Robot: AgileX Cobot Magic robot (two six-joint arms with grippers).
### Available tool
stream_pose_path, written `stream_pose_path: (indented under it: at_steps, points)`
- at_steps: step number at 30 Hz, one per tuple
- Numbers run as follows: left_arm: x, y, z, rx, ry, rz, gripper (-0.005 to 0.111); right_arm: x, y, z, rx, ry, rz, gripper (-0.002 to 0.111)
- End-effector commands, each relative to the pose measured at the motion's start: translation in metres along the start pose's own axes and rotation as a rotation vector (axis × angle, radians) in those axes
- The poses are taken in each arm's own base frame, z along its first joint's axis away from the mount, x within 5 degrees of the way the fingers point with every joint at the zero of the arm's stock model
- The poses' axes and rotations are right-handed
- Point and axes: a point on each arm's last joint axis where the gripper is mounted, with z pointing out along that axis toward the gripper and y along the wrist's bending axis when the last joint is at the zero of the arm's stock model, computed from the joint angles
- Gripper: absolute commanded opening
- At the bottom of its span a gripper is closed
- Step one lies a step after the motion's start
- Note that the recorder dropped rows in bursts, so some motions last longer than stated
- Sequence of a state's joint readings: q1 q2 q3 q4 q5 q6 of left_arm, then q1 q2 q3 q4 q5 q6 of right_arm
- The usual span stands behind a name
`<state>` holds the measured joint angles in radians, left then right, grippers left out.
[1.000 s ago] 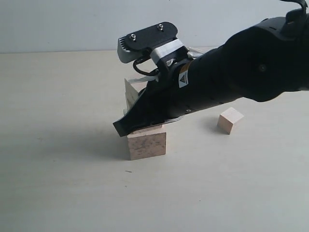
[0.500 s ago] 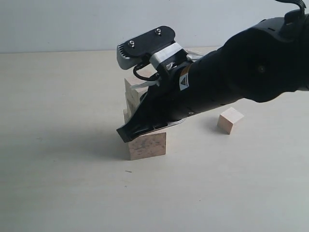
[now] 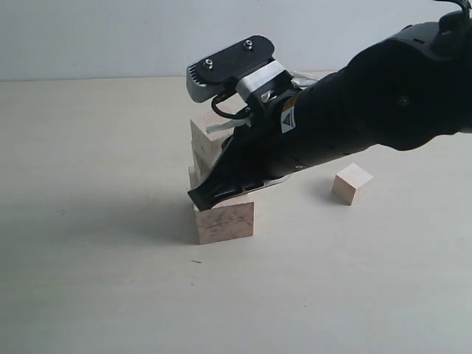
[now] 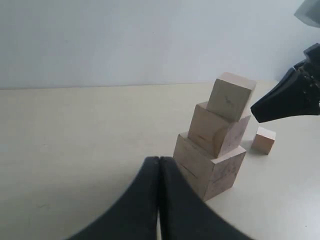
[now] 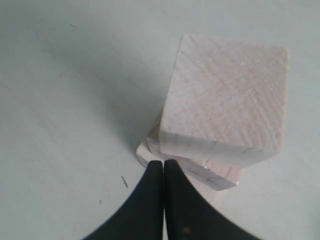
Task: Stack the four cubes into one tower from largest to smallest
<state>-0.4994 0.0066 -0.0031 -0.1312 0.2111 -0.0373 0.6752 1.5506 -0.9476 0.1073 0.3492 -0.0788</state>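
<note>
Three pale wooden cubes stand as a tower: the largest cube (image 3: 225,222) (image 4: 210,169) at the bottom, a middle cube (image 4: 214,131) on it, and a smaller cube (image 3: 206,133) (image 4: 231,96) (image 5: 228,101) on top, each turned a little askew. The smallest cube (image 3: 351,183) (image 4: 263,140) lies alone on the table to the right of the tower. My right gripper (image 3: 198,199) (image 5: 163,164) is shut and empty, its tip low in front of the tower by the largest cube's top edge. My left gripper (image 4: 159,161) is shut and empty, short of the tower.
The pale table (image 3: 88,280) runs back to a plain light wall (image 3: 88,37). My right arm (image 3: 369,110) reaches in from the right and hides the tower's middle in the exterior view.
My right gripper's tip has shifted a little to the right along the tower's front. The cubes and the left gripper show no movement.
</note>
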Motion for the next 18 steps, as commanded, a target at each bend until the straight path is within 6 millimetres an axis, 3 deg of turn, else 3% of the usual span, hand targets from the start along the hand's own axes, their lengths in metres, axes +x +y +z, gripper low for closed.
stream_pose_path:
  at_steps: [1, 11, 18]
  points:
    - [0.000, 0.000, 0.000, -0.001, -0.007, 0.000, 0.000, 0.000, -0.003, 0.001, 0.010, -0.014, -0.007, 0.000]
    - [0.000, 0.000, 0.000, -0.001, -0.007, 0.000, 0.000, -0.005, -0.001, 0.011, 0.005, -0.021, -0.006, 0.000]
    - [0.000, 0.000, 0.000, -0.001, -0.007, 0.000, 0.000, -0.009, 0.000, 0.004, 0.002, -0.029, -0.007, 0.000]
